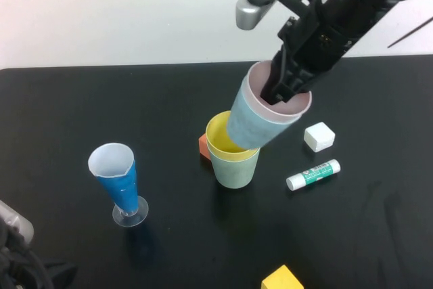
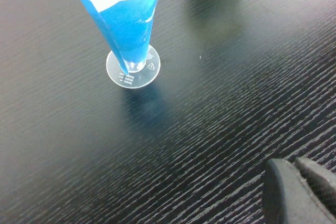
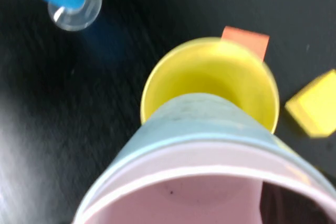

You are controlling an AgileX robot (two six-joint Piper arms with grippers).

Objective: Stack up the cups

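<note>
My right gripper [image 1: 279,91] is shut on the rim of the pink cup [image 1: 289,109], one finger inside it. The pink cup sits nested in the light blue cup [image 1: 252,124]. I hold the pair tilted, the blue cup's base at the mouth of the yellow cup [image 1: 220,139]. The yellow cup is nested in the pale green cup [image 1: 235,171], which stands upright mid-table. The right wrist view shows the pink cup [image 3: 178,195], the light blue cup [image 3: 202,115] and the yellow cup [image 3: 210,74]. My left gripper [image 2: 293,165] is shut and empty, low at the near left.
A blue-wrapped glass [image 1: 119,179] with a clear foot stands at the left, also in the left wrist view [image 2: 125,19]. An orange block [image 1: 203,145] touches the green cup. A white cube [image 1: 318,137], a glue stick [image 1: 312,174] and a yellow block [image 1: 282,279] lie to the right and front.
</note>
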